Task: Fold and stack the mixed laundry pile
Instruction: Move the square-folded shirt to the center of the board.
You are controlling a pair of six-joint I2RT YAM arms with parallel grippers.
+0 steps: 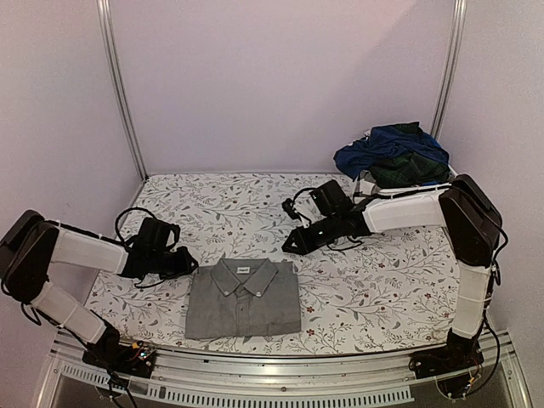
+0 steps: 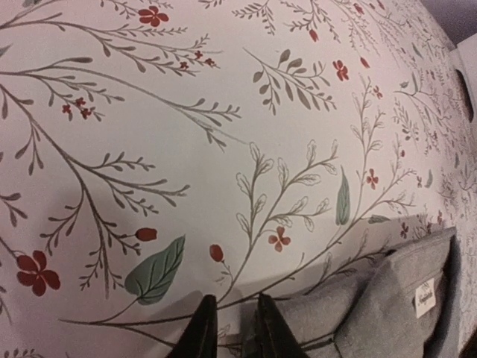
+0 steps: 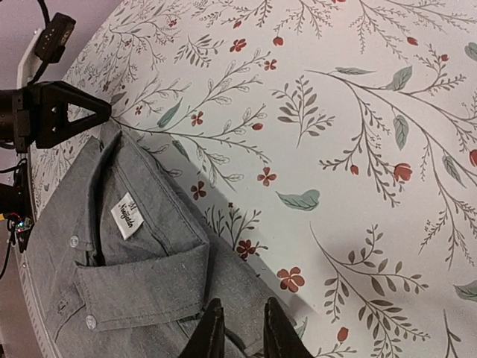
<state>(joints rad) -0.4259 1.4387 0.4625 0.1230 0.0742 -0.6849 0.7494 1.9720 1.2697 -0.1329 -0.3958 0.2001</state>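
Looking down from the top external view, a grey shirt (image 1: pixel 244 299) lies folded into a neat rectangle, collar up and buttoned, close to the middle of the counter's near edge, on the floral cloth (image 1: pixel 374 289) covering the counter. The left gripper (image 1: pixel 192 263) sits at the shirt's left edge; the right gripper (image 1: pixel 293 245) hangs just off its far right corner. At the counter's far right corner a navy garment (image 1: pixel 387 153) and a green plaid garment (image 1: pixel 408 172) are heaped together, unfolded.

From the left wrist view, the left gripper's two dark fingers stand nearly together with a slim gap, right at the grey shirt's edge. Whether any cloth is pinched between them cannot be told.

From the right wrist view, the right gripper's fingers are likewise almost together, low over the shirt near its collar, whose white label (image 3: pixel 128 218) shows. A grip on the cloth cannot be confirmed here either.

Judging progress: one garment looks folded and placed, the start of a stack. The navy and plaid pieces appear untouched, so most of the folding and all the stacking seem left to do
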